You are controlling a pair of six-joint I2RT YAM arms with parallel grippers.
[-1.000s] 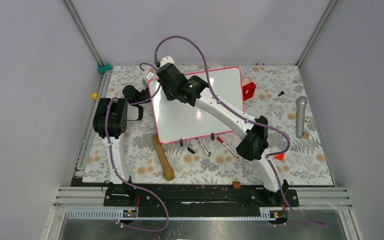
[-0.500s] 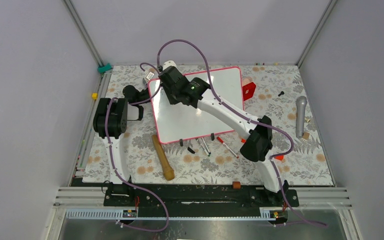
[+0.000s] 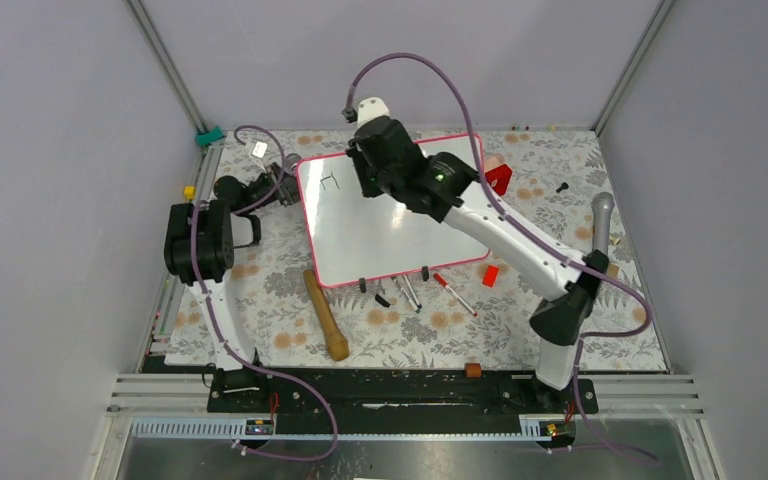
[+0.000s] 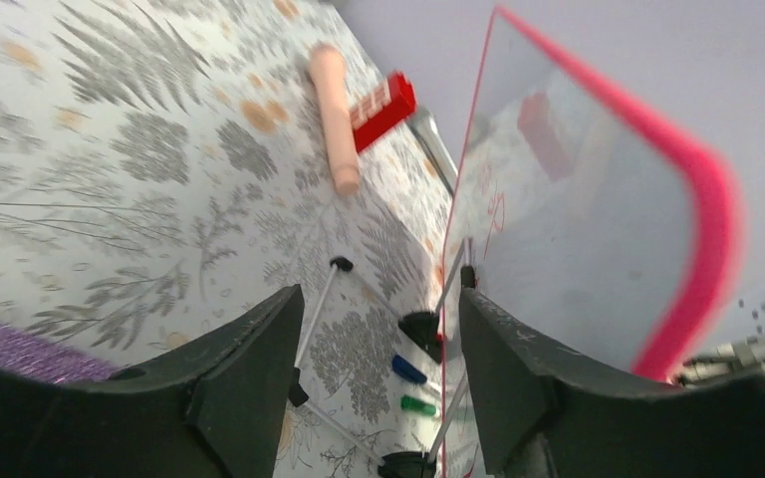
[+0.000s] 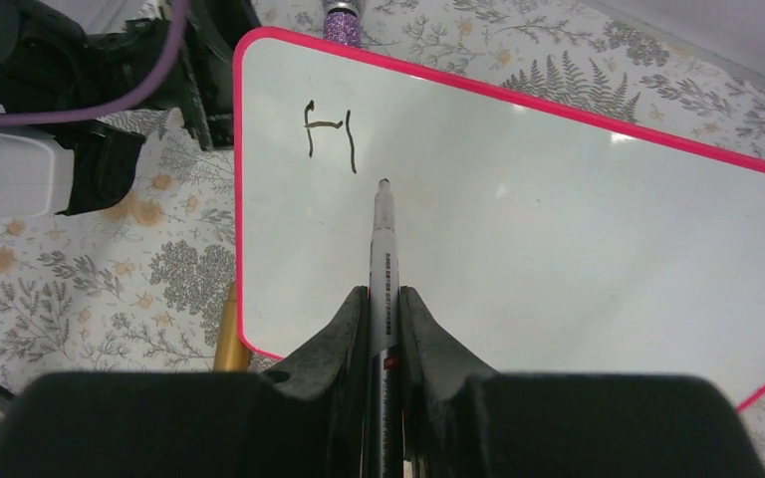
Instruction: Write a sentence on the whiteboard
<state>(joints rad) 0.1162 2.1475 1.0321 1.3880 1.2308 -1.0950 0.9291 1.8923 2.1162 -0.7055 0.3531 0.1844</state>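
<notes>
The whiteboard (image 3: 400,225), glossy white with a pink frame, lies on the flowered cloth. Of the sentence, only a black "H" (image 3: 330,181) (image 5: 330,130) shows, near the board's far left corner. My right gripper (image 5: 383,294) is shut on a black marker (image 5: 382,249), over the board's far part (image 3: 375,165). The marker's tip sits just right of and below the H; I cannot tell whether it touches the surface. My left gripper (image 4: 379,299) stands open at the board's left edge (image 3: 288,192), with the pink rim (image 4: 702,199) beside its right finger.
A wooden handle (image 3: 326,315) lies off the board's near left corner. Loose markers (image 3: 407,292) lie along its near edge. A red block (image 3: 498,178) sits at the board's right, a small red piece (image 3: 490,275) nearer, and a microphone (image 3: 601,225) farther right.
My right arm swung right and away from the board's far left corner, uncovering the H. My left gripper opened wider and its arm shifted left.
</notes>
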